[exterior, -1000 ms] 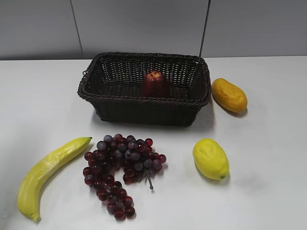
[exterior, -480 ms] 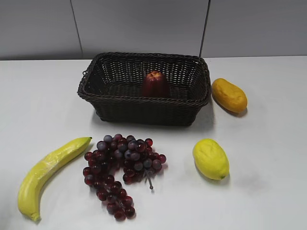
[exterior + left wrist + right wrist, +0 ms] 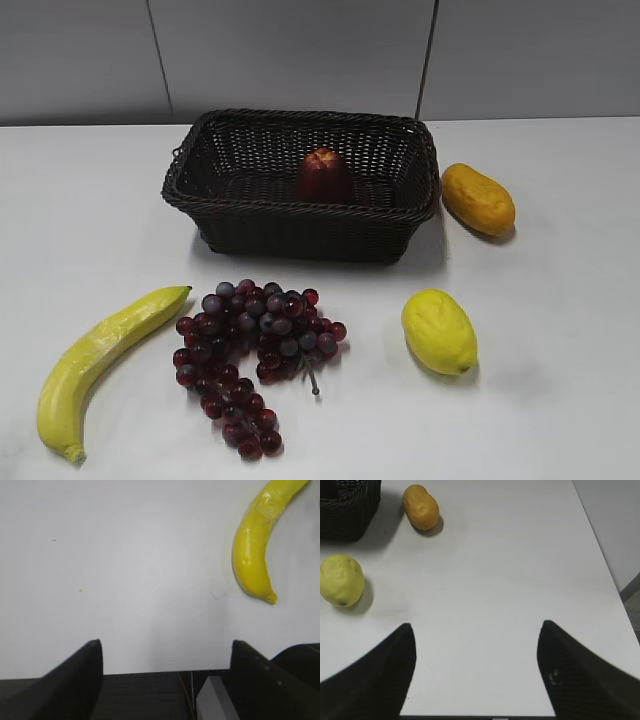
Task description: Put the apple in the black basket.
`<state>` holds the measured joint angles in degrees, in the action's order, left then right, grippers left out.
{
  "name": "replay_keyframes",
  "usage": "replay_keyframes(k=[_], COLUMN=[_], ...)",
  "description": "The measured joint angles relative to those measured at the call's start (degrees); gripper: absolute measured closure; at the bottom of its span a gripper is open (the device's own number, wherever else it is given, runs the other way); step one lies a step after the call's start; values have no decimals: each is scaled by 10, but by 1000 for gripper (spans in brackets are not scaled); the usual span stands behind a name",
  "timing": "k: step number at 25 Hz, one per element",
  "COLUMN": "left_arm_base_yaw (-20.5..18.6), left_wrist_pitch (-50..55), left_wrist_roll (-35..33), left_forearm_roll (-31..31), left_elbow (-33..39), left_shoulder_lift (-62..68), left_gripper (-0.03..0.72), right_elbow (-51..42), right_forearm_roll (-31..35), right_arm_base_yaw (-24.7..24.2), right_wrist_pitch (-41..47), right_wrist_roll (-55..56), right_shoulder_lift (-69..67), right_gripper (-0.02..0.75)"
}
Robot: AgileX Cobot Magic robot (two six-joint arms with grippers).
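Five fruits and one basket are spread over the white table. At the near left, a yellow banana is laid on a slant, its far tip pointing toward a bunch of dark red-purple grapes just to its right. Beyond the grapes, toward the far middle of the table, the black basket is set, and the apple is seen inside it, standing upright on the basket floor behind its near rim, its paler dimpled top facing up. Nothing is touching the apple except the basket. To the right of the grapes, a yellow lemon is placed near the front edge, well apart from the basket. Farther back and to the right, an orange-yellow oblong fruit is laid just beside the basket's right end.

Neither arm is seen in the exterior view. In the left wrist view, the left gripper is held over bare table at the near left, its dark fingers spread wide apart with nothing between them, the banana lying off to one side. In the right wrist view, the right gripper is likewise spread wide and empty above bare table on the right, with the lemon, the oblong fruit and a corner of the basket visible beyond it.
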<state>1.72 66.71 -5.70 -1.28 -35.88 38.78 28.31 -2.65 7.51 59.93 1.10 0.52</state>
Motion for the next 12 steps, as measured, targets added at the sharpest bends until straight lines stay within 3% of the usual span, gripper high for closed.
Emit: replay_keyframes(k=[12], left_arm_base_yaw=[0], left_wrist_pitch=[2], left_wrist_roll=[0], left_forearm_roll=[13], left_elbow=[65], left_shoulder_lift=[-190], left_gripper=[107], right_elbow=[0], right_forearm_roll=[0], right_arm_base_yaw=[0], right_wrist_pitch=[0], right_wrist_roll=[0], right_shoulder_lift=[0], right_gripper=[164])
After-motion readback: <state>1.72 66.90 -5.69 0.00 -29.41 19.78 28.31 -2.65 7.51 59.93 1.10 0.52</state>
